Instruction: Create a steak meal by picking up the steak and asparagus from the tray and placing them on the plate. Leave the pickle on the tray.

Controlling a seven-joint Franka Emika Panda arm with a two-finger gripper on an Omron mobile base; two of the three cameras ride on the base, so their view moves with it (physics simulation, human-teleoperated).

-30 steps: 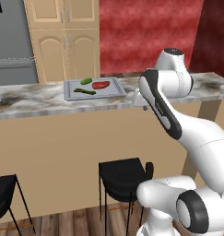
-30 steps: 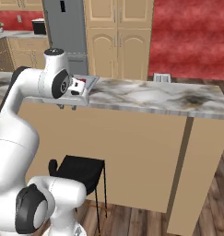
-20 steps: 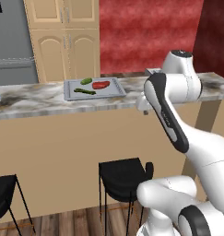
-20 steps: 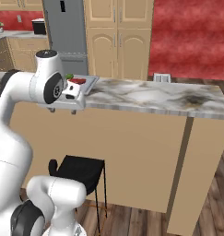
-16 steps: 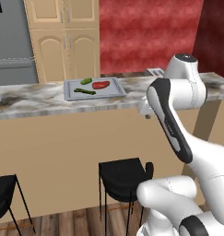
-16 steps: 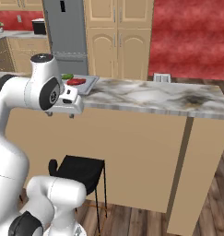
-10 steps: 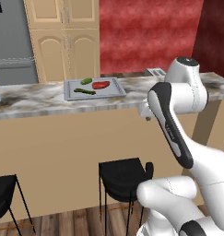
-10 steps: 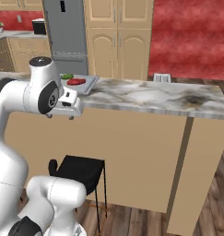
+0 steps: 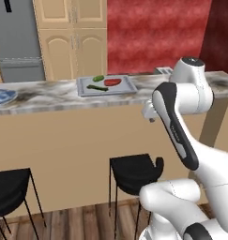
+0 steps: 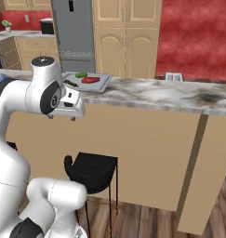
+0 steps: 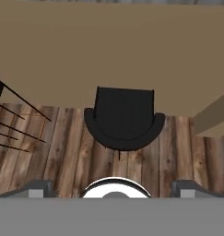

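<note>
Three foods lie on the tray (image 9: 106,86) on my marble bench (image 9: 49,96): the steak (image 9: 112,82) at the right, the pickle (image 9: 98,78) toward the back, and the asparagus (image 9: 97,87) along the front, just beside the steak. All three sit well apart from the plate (image 9: 2,96), which rests at the far left end of the bench with nothing on it. My claw (image 10: 61,116) hangs off the front edge of the bench, a little above the level of its top and pointing down. From my hand camera I look straight down on a black stool (image 11: 124,119) and the wooden floor (image 11: 62,152), and my fingertips (image 11: 39,186) stand wide apart with nothing between them
</note>
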